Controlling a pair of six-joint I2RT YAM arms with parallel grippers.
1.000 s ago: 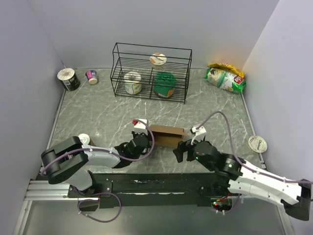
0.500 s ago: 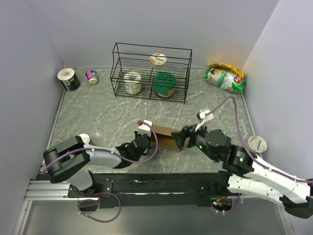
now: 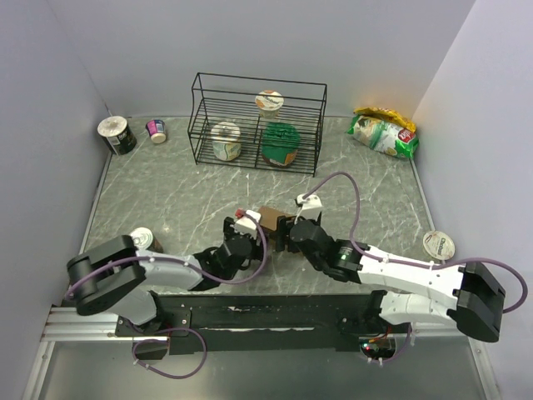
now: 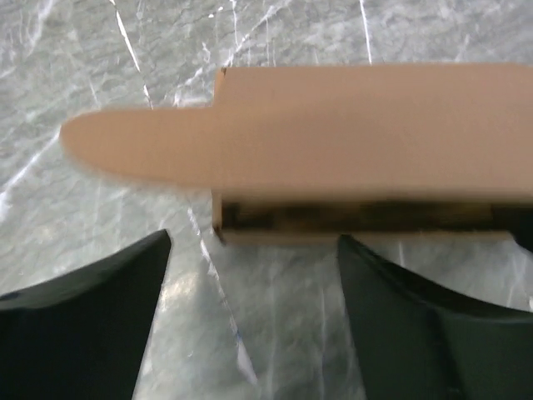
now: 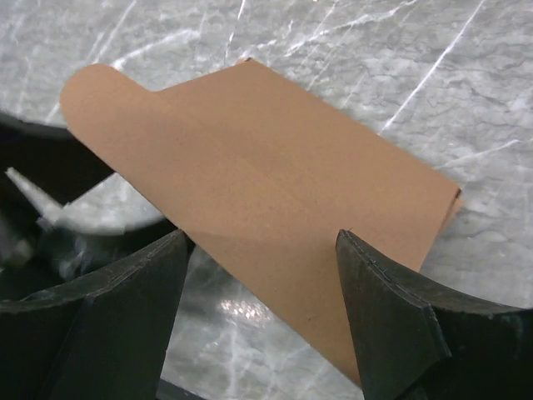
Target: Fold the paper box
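Your left gripper [image 4: 254, 250]: jaws wide, holding nothing. The paper box [image 4: 358, 133] sits just past the tips, across mid-frame. Your right gripper [image 5: 262, 242]: jaws wide, straddling the box's near edge; contact unclear. Top view: box on the table [image 3: 166, 192], centre, between both grippers.

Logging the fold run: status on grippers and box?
Left gripper open, paper box just ahead of its fingers. Right gripper open, straddling the box. Wire rack farther back, apart from it.
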